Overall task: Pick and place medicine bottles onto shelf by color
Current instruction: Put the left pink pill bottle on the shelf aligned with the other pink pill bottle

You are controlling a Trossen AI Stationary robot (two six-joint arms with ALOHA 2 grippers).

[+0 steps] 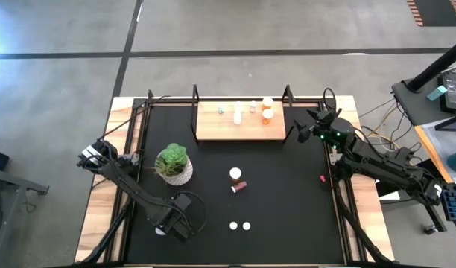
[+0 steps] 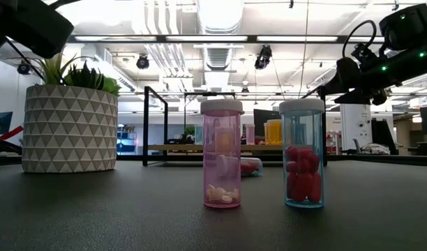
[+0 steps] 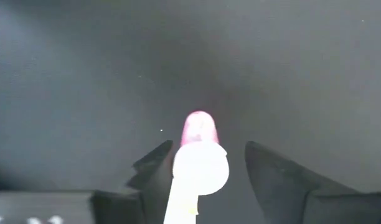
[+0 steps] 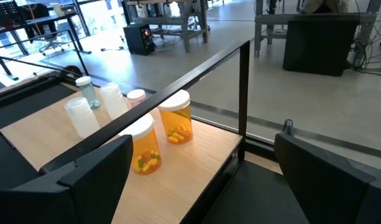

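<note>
My left gripper (image 1: 168, 225) points down near the table's near-left corner. In the left wrist view it (image 3: 209, 148) is open, with a pink medicine bottle (image 3: 198, 127) with a white cap between its fingers. That bottle's cap (image 1: 161, 231) peeks out beside the gripper in the high view. My right gripper (image 1: 311, 131) waits open at the right end of the shelf (image 1: 213, 128), a light-wood board with black end frames. The shelf holds several bottles, among them two orange ones (image 4: 176, 118) (image 4: 144, 149) and white ones (image 4: 78, 115). My left gripper comes from above, its fingers on either side of the pink bottle's white cap (image 3: 202, 169). One finger (image 3: 156, 167) lies right at the cap's side; I cannot tell whether it touches. The other finger (image 3: 271, 171) stands apart from it. The bottle stands on the table.
A potted plant (image 1: 173, 164) stands just beyond my left arm. Two upright bottles (image 2: 222, 153) (image 2: 302, 153) stand near the front edge. A white-capped bottle (image 1: 235, 173) and a lying pink-red one (image 1: 239, 187) sit mid-table. A small red thing (image 1: 323, 179) lies at the right.
</note>
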